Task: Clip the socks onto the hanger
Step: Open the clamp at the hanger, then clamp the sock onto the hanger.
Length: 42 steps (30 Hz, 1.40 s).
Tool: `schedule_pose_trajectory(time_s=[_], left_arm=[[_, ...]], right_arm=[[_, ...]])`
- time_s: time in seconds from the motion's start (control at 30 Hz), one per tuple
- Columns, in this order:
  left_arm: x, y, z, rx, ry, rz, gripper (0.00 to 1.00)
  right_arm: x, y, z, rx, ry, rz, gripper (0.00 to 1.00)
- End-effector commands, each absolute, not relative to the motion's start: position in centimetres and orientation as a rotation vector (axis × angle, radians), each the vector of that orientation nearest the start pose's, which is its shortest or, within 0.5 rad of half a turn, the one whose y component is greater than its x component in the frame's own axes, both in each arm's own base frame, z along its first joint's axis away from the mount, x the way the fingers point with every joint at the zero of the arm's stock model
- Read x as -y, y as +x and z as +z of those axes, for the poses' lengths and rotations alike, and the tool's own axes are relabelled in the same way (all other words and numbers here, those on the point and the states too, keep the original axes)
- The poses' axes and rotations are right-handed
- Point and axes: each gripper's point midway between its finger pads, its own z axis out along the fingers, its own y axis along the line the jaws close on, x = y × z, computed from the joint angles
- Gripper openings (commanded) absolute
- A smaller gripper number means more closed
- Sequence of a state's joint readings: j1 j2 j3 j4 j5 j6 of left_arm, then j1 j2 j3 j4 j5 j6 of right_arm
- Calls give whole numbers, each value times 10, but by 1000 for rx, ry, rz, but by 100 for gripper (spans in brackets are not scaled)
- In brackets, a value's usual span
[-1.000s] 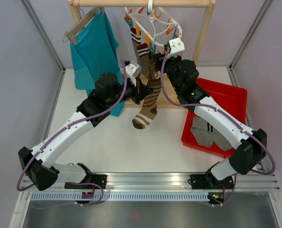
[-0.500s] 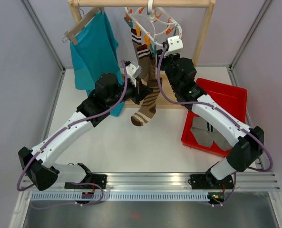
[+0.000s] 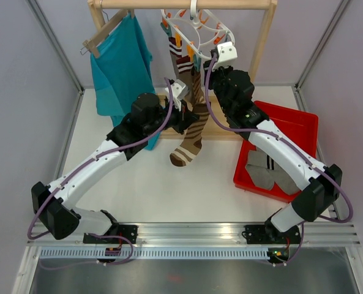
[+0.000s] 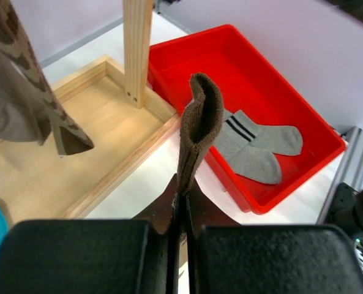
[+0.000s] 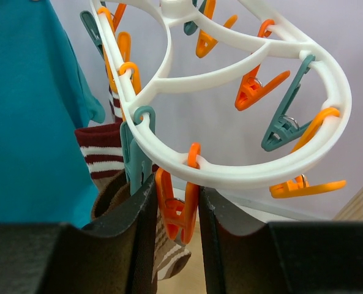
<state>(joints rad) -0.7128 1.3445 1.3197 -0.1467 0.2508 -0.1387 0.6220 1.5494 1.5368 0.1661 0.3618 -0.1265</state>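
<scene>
Sock [image 4: 199, 122] clamped cuff-up in closed left claw [image 4: 181, 205]; right claw [image 5: 175, 191] squeezes bottom-centre orange clip [image 5: 172, 213], likely to open it.

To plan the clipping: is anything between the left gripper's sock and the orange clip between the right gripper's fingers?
Nothing visible. The brown striped sock is near the orange clip; only a teal clip hangs close beside it.

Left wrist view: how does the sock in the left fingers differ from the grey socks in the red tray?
The held sock is brown; the grey socks are paler, one with dark stripes. The held sock stands upright, pinched between the shut left fingers, its top curling over; the grey socks lie flat in the red tray. Both are limp, neither clipped up.
</scene>
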Motion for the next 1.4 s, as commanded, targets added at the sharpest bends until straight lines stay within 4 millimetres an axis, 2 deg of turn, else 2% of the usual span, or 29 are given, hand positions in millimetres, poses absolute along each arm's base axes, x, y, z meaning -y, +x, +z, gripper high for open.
schedule_pose_trajectory(time_s=[0.0, 0.07, 0.27, 0.3, 0.47, 0.53, 0.63, 0.67, 1.07, 1.37], left_arm=[[326, 318, 364, -1620, 641, -799, 2], [328, 326, 360, -1631, 619, -780, 2], [329, 352, 369, -1622, 513, -730, 2], [330, 355, 373, -1615, 500, -726, 2], [335, 372, 367, -1619, 451, -703, 2], [337, 375, 372, -1598, 430, -710, 2], [341, 383, 369, -1600, 420, -705, 2], [339, 387, 370, -1598, 398, -686, 2], [339, 397, 385, -1534, 343, -674, 2], [344, 396, 380, -1543, 355, -679, 2]], right_arm=[[-233, 430, 467, -1363, -194, 219, 21], [-232, 428, 466, -1375, -191, 222, 16], [-230, 424, 467, -1401, -162, 248, 8], [-228, 424, 467, -1404, -156, 245, 7], [-226, 422, 466, -1422, -146, 249, 5], [-225, 421, 466, -1427, -139, 247, 4], [-224, 420, 471, -1420, -132, 247, 3], [-224, 420, 466, -1441, -143, 240, 2], [-224, 423, 462, -1468, -101, 254, 0], [-224, 426, 461, -1470, -74, 261, 0]])
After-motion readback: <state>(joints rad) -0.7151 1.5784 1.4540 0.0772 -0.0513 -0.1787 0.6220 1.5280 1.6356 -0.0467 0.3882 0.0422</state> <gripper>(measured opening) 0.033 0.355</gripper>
